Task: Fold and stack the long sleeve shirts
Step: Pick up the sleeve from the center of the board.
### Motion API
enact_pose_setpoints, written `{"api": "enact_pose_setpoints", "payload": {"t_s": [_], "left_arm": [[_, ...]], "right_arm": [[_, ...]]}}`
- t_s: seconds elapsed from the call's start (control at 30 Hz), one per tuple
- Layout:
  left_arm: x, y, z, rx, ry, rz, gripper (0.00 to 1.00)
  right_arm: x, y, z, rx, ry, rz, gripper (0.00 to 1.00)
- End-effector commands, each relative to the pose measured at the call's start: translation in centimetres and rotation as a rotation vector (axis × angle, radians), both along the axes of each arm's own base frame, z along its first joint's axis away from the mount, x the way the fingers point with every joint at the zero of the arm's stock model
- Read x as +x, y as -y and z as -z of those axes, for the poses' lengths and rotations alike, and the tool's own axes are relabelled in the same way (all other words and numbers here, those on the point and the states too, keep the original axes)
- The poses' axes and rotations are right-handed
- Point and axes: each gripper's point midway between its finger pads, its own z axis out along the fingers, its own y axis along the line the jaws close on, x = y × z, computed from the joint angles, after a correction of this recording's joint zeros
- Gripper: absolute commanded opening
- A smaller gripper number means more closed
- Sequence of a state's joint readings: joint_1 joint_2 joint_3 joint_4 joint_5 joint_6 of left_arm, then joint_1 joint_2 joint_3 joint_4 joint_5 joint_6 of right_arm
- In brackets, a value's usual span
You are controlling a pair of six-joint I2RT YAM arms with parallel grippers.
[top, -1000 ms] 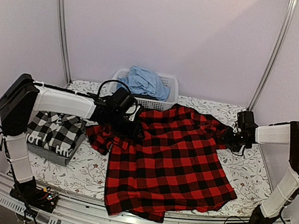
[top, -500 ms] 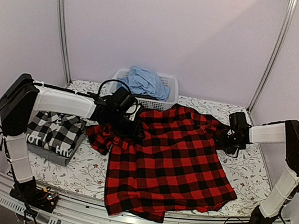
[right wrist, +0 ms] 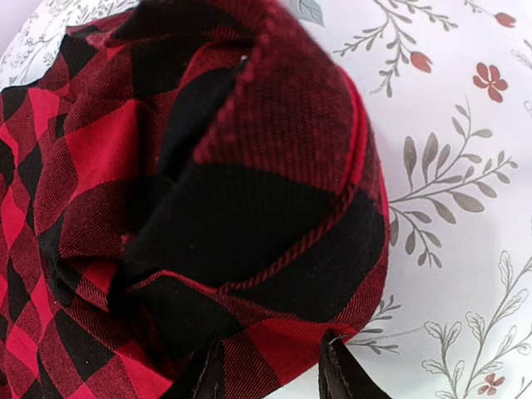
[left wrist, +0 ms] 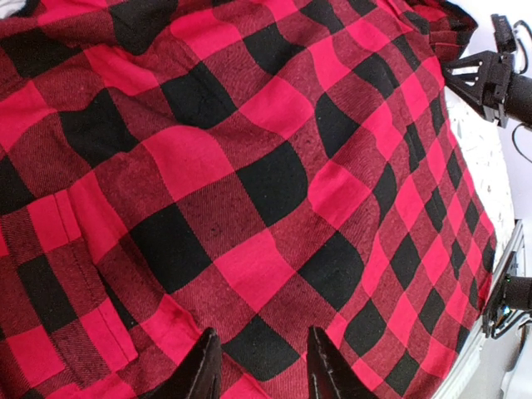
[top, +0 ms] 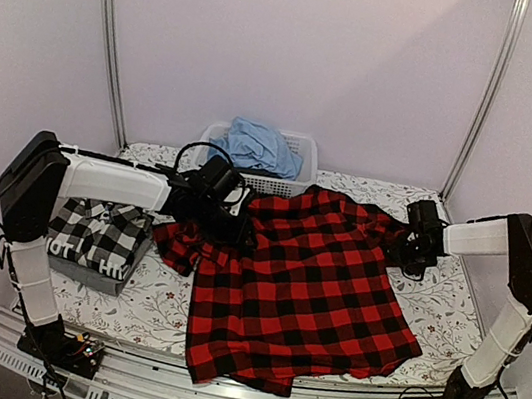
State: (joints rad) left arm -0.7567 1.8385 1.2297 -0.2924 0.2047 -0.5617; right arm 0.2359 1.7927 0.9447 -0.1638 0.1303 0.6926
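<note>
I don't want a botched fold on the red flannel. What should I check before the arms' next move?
1. Left gripper grips red flannel shirt: not ok.
2. Right gripper astride bunched right sleeve: ok.
3. Shirt lies flat: not ok, left sleeve crumpled.
4. Hem on table: not ok, overhangs near edge.
5. Stack spot: black-and-white check shirt lies folded at left: ok.

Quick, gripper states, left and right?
Left gripper: open, fingertips apart above the flat red-and-black flannel.
Right gripper: astride a bunched flannel fold; grip cannot be told.
</note>
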Motion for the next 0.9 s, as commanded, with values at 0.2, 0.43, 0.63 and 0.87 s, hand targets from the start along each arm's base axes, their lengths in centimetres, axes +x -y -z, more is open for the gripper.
{"api": "enact_pose_setpoints", "payload": {"t_s": [0.2,0.43,0.63,0.87], "left_arm": [[-0.1,0.8,-0.7,-0.019,0.009,0.013,0.35],[-0.2,0.6,-0.8,-0.012,0.017,0.012,0.35],[-0.3,0.3,-0.7,-0.007,0.017,0.007,0.35],[-0.1,0.1,-0.8,-0.004,0.023,0.003,0.34]], "right_arm": [[-1.3,0.3,2.3,-0.160,-0.135,-0.032,0.41],[-1.8,0.6,3.2,-0.180,-0.171,-0.045,0.10],[-1.1,1.8,2.0,-0.170,-0.147,-0.027,0.00],[0.5,4.0,-2.3,-0.163,-0.052,0.004,0.00]]}}
